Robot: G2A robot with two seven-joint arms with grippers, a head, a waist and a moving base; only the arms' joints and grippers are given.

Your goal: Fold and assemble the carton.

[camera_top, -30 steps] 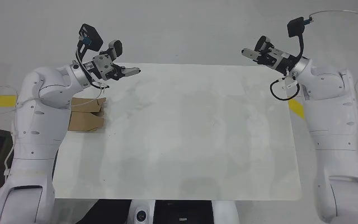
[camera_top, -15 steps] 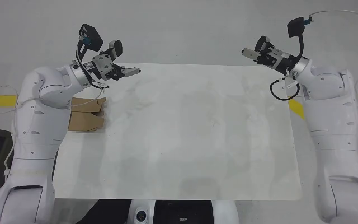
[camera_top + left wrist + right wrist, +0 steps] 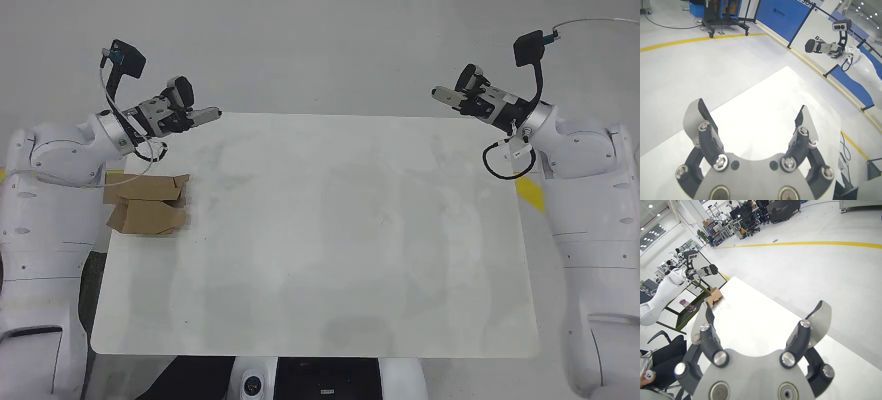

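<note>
Both wide and empty, left gripper (image 3: 751, 108) and right gripper (image 3: 763, 308); one carton (image 3: 150, 205) at table (image 3: 350, 250) edge.

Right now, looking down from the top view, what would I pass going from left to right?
carton → left gripper → right gripper

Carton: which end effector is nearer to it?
Left. The left end effector is at the table corner just beyond the carton; the right end effector is at the opposite far corner, across the table.
</note>
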